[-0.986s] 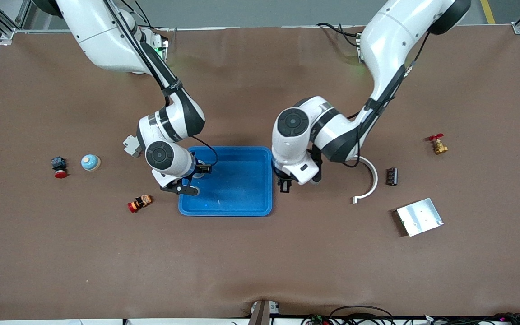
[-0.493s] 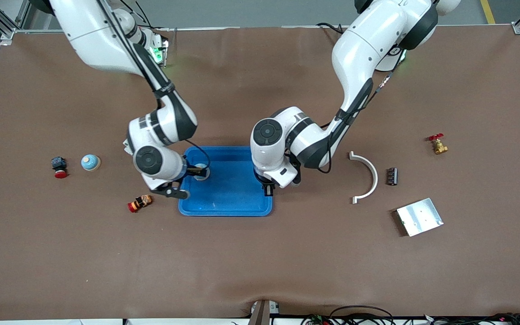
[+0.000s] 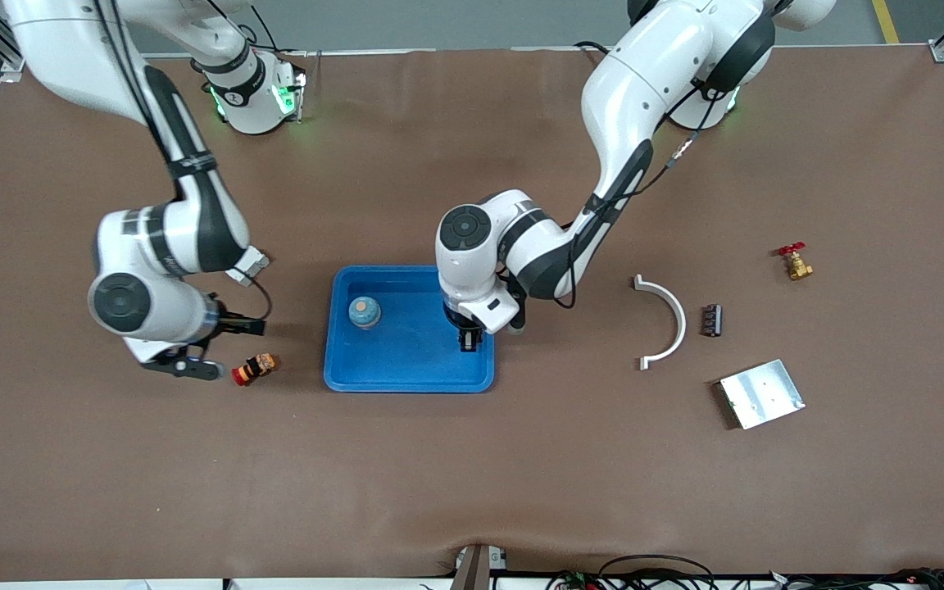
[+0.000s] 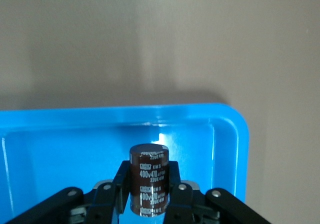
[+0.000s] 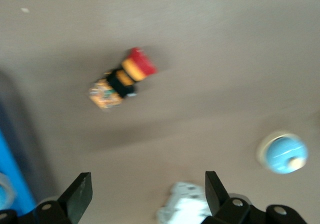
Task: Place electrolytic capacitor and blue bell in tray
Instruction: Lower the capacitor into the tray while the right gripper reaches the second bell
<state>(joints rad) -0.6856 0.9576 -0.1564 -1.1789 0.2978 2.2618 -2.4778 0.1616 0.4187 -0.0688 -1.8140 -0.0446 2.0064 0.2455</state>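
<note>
One round blue bell [image 3: 365, 311] in smooth rimmed tray [image 3: 406, 378]

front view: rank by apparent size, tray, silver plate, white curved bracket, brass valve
1. tray, by far the largest.
2. silver plate.
3. white curved bracket: longer span but thin, so close to the plate.
4. brass valve, the smallest.

Front view: high camera facing both arm bases, covering the whole table [image 3: 472, 492]. Left wrist view: close, looking down past the left gripper [image 4: 150, 200] into the tray [image 4: 60, 139]. Right wrist view: close, looking down at small objects on the table; tray [image 3: 406, 373] edge shared with both others.
</note>
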